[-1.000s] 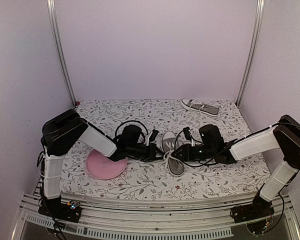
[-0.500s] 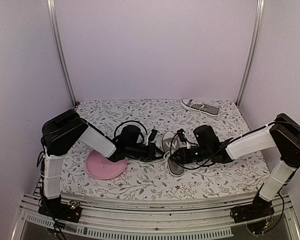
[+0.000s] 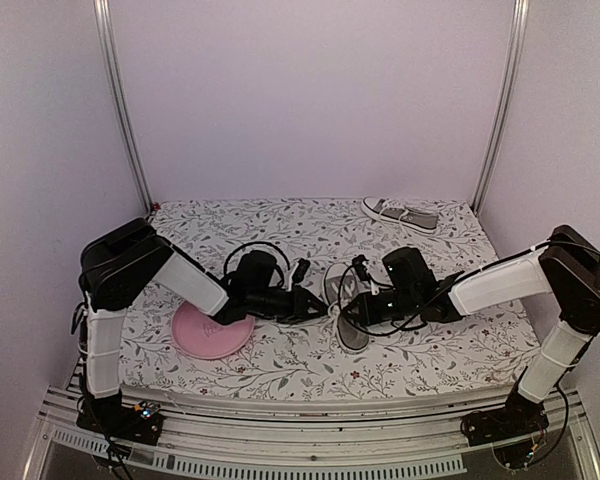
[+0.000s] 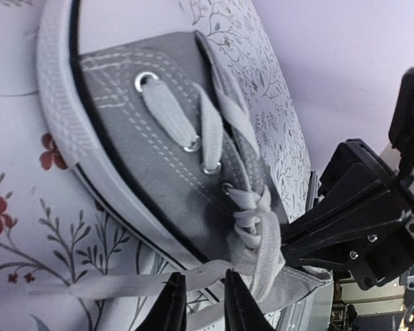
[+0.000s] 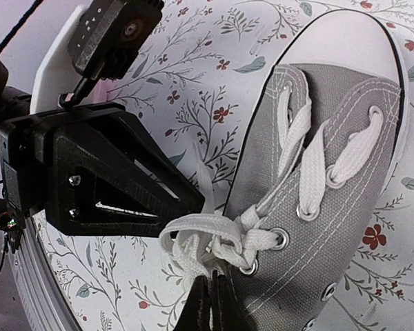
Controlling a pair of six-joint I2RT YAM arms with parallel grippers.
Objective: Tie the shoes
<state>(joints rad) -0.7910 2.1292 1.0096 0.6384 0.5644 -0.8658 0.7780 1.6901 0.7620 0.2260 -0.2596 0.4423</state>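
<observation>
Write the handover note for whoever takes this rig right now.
Left gripper: jaws slightly apart, a loose strand of white lace lying across its tips.
Right gripper: shut on the lace where it bunches at the top eyelets.
The grey canvas sneaker lies between the arms; the second sneaker is at the far right.
Done: ends crossed, no bow visible.
Left: tie the bow, then check the far shoe.

Place: robot test booth, lab-style rig.
Walls: plain pale panels [image 3: 310,100] closing in on 3 sides.
Frame: metal posts [image 3: 120,110] up the back corners, slotted rail [image 3: 310,412] along the front.
Table: floral cloth [image 3: 280,225] on top.
Arms: left arm [image 3: 102,345] and right arm [image 3: 565,350], 2 machines bolted down.
</observation>
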